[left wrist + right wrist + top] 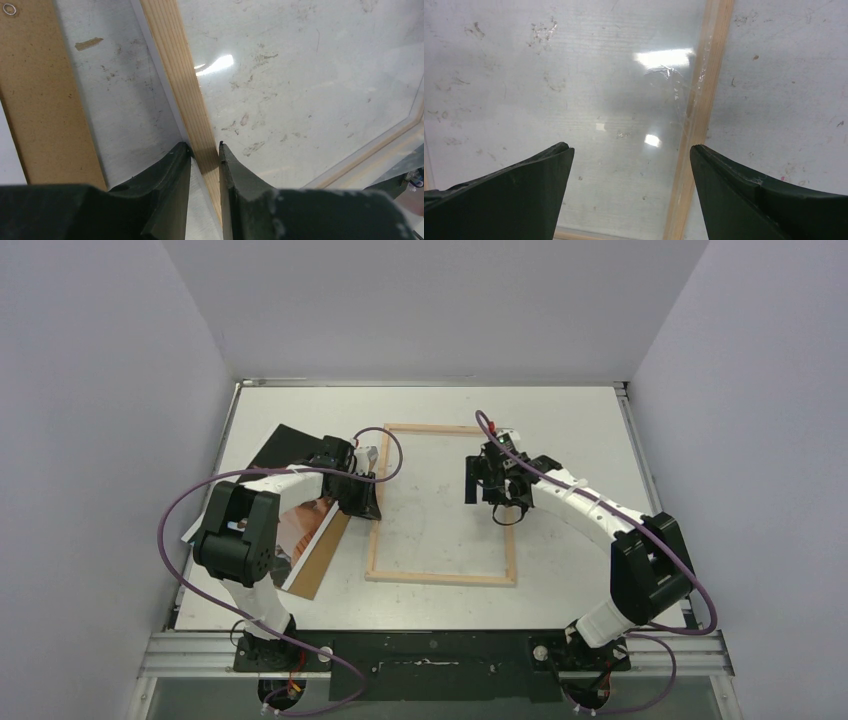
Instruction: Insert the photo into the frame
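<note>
Frame (441,578) slat being pinched by left jaws — right jaws being held wide, empty; photo (303,527) not yet inserted.

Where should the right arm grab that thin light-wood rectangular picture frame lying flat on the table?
Take the thin light-wood rectangular frame by its right long slat from straight above, fingers astride its narrow width. It lies flat, and the open right gripper hangs over that slat.

No legible writing in view.
We can read no words, labels, brands or numbers on the frame (441,578), on the photo (303,523) left of the frame, or on the table (570,430) around the frame, whose marks are only scuffs.
</note>
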Controlling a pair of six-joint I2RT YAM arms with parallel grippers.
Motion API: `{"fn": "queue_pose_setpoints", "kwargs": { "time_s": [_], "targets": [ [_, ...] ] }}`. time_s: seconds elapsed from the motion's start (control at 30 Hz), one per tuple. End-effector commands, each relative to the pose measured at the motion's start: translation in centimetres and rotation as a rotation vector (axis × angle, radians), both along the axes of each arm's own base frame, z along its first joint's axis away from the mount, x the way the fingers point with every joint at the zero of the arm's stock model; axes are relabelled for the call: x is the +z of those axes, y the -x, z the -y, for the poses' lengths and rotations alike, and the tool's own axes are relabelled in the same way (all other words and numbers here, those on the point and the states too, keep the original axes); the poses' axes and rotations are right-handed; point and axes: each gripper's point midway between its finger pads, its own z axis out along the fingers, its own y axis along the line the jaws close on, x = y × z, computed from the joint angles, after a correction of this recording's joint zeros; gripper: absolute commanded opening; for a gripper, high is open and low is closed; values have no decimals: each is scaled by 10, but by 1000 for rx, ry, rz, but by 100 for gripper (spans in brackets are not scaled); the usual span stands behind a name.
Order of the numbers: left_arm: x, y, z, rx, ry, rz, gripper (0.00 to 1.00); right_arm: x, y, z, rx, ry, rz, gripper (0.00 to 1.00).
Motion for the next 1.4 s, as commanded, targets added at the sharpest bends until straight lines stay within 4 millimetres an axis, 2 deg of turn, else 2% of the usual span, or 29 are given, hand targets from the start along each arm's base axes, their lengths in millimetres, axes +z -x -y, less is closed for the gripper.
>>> {"fn": "queue_pose_setpoints", "kwargs": {
  "time_s": [0.0, 0.3, 0.5, 0.83, 1.0, 1.1, 1.37],
  "targets": [
    [2, -7, 3, -12, 18, 34, 9, 26, -11, 7, -14, -1, 79, 90],
    [6, -8, 4, -7, 24, 36, 10, 31, -15, 18, -32, -14, 94, 90],
    [21, -8, 10, -9, 77, 33, 23, 36, -27, 11, -36, -68, 115, 90],
    [58, -13, 13, -7, 175, 54, 35, 33, -69, -12, -53, -120, 160, 93],
    [73, -21, 8, 12, 207, 79, 40, 23, -96, -18, -74, -116, 188, 96],
    [73, -23, 3, 22, 206, 81, 42, 10, -107, -17, -95, -118, 185, 96],
    [59, -27, -14, 54, 175, 64, 42, -19, -112, -13, -112, -114, 138, 97]
  ]
}}
